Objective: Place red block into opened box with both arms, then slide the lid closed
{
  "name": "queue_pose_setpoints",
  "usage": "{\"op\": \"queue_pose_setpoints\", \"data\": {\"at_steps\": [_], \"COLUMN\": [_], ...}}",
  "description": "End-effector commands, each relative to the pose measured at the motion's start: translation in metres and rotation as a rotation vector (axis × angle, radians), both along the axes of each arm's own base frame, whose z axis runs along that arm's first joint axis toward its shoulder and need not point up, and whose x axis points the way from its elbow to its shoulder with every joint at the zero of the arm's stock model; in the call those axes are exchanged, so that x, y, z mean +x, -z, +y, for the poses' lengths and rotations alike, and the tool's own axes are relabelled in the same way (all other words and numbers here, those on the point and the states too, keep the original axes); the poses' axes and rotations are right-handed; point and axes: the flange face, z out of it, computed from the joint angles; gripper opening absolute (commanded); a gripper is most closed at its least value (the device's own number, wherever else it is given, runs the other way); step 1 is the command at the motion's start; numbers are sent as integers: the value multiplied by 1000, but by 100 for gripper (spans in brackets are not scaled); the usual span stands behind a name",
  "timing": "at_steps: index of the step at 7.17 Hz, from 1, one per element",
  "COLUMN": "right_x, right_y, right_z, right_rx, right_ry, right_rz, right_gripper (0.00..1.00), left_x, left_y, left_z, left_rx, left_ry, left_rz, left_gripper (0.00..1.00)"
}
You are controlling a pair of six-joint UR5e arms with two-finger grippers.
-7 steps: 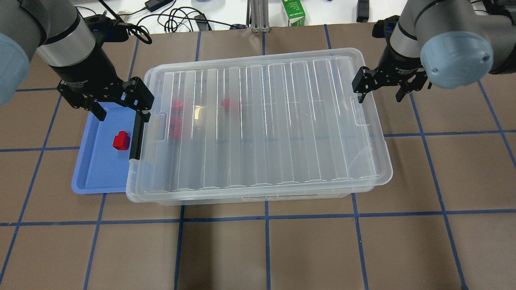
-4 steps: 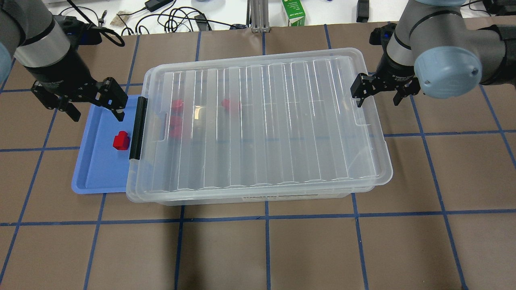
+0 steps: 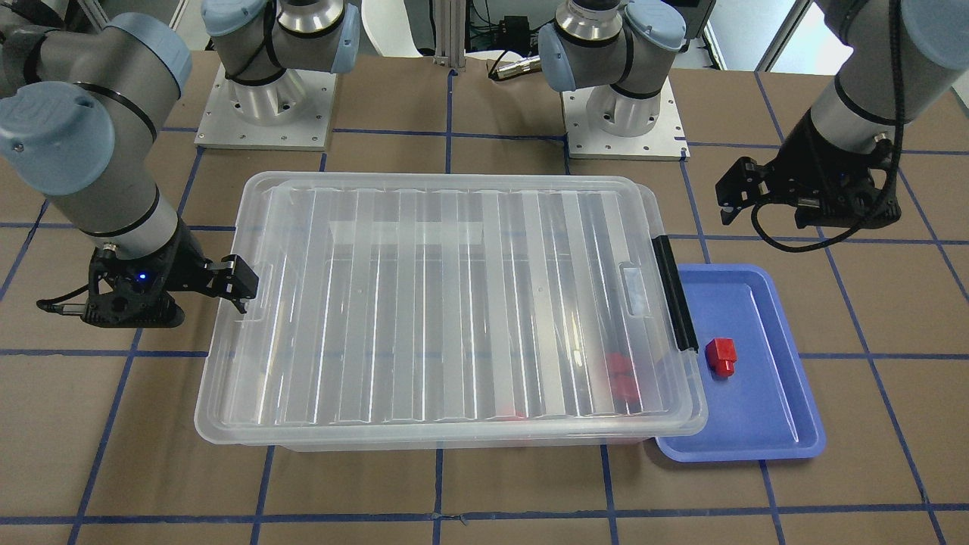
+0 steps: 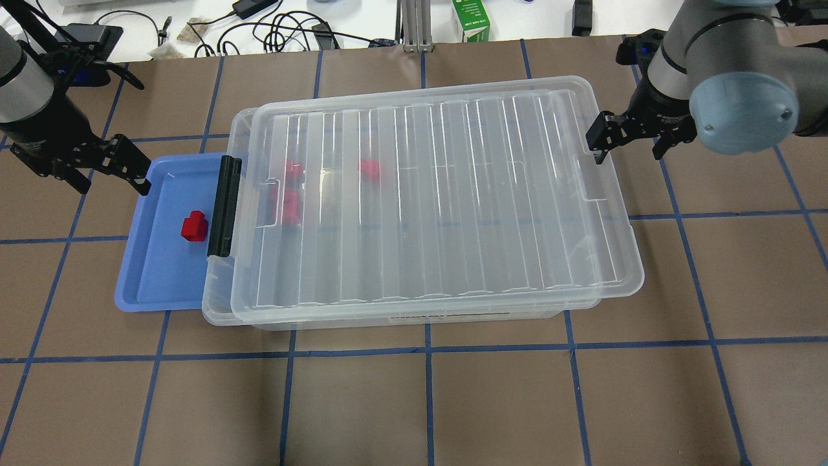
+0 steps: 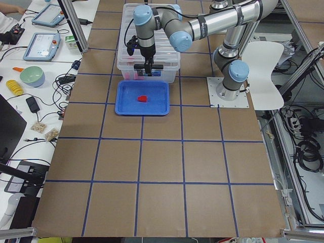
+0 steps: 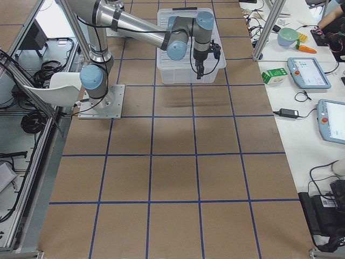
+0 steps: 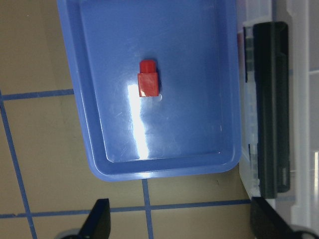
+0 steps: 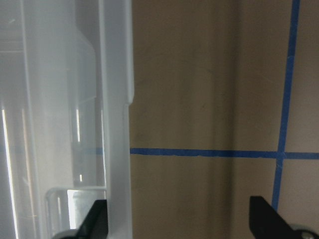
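Observation:
One red block (image 4: pixel 193 226) (image 3: pixel 721 356) (image 7: pixel 148 83) lies in the blue tray (image 4: pixel 152 285), left of the box (image 4: pixel 220 316). Blurred red blocks (image 4: pixel 288 206) show through the lid (image 4: pixel 453 194) near the box's black latch (image 4: pixel 223 207). The lid sits shifted right: it overhangs the box's right end, and a narrow strip by the latch is uncovered. My left gripper (image 4: pixel 110 182) (image 7: pixel 184 219) hangs open and empty beyond the tray's far left corner. My right gripper (image 4: pixel 629 152) (image 8: pixel 182 219) is open at the lid's right edge (image 8: pixel 115 124), one finger against it.
Cables and a green carton (image 4: pixel 471 19) lie on the white bench beyond the table's far edge. Both arm bases (image 3: pixel 265 98) stand in front of the box. Brown table with blue tape lines (image 4: pixel 427 349) lies in front of the box.
The lid has slid right, now overhanging the box's right end. My left gripper drew away left from the latch. My right gripper moved right with the lid edge.

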Motion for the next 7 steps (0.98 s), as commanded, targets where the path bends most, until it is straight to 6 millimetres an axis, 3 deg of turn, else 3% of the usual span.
{"op": "queue_pose_setpoints", "data": {"at_steps": [1,3,7], "right_x": [-40,-66,-131], "right_y": [0,0,-3], "right_z": [-1,0,7], "right_rx": [1,2,9], "right_ry": [-25,-36,-82], "right_rz": [1,4,6], "right_gripper": [100,100,100], "left_x": [16,25,35], "left_y": [44,94,170], "left_z": [-27,-45,-69], "left_rx": [2,44,88], "left_ry": [-6,-7,-18], "left_rz": [14,24,38], "left_gripper": [100,100,100]}}
